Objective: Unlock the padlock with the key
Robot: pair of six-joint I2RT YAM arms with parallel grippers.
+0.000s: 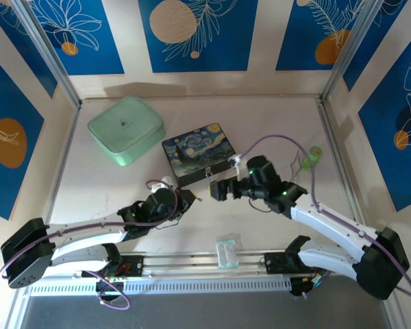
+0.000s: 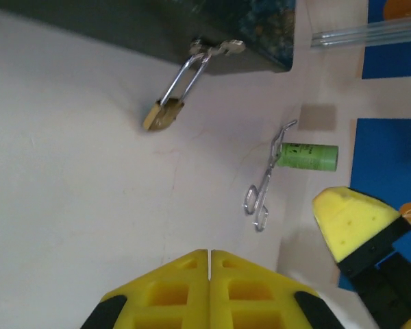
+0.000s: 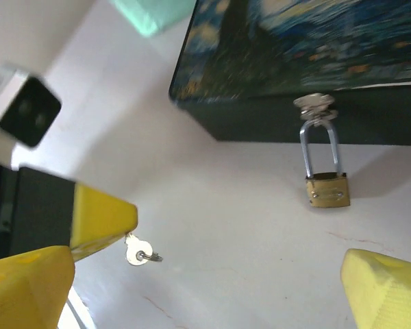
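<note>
1. Pinching the key [image 3: 142, 252], your left gripper [image 2: 209, 255] is clamped shut, ready to aim it.
2. Your right gripper [image 3: 209, 264] gapes wide, holding nothing.
3. Your padlock [image 3: 327, 190] hangs anchored off the hasp [image 3: 315, 104] on the tin [image 3: 294, 41].

The pale surface [image 1: 274, 123] carries a mint-green tin [image 1: 126, 129] at the far left, a starry-night tin [image 1: 198, 152] close beside it with the padlock [image 2: 163, 115] hooked through its front clasp, and, off to the right, a pair of metal tongs just beside a small green cylinder [image 2: 307, 156].
</note>
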